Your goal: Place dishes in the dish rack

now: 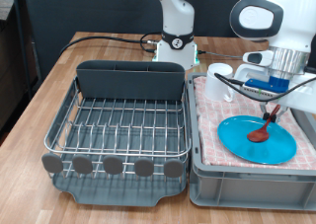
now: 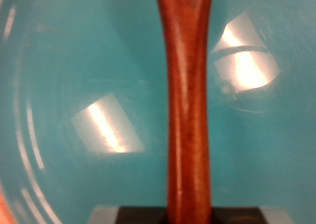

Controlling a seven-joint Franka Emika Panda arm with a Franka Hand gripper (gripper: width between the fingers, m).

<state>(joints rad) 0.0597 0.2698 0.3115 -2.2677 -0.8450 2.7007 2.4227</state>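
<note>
The white arm reaches in from the exterior view's upper right, wrist bent downward. Its gripper (image 1: 274,108) points down, fingers closed around the wooden spoon (image 1: 265,125) by its handle, held at a slant.

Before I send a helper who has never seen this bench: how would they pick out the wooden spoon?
Find the grey crate lined with checked cloth, at the exterior view's right of the wire dish rack. On it lies a light-blue plate. The spoon stands tilted on that plate under the gripper: slim and reddish-brown, the only wooden thing there.
</note>
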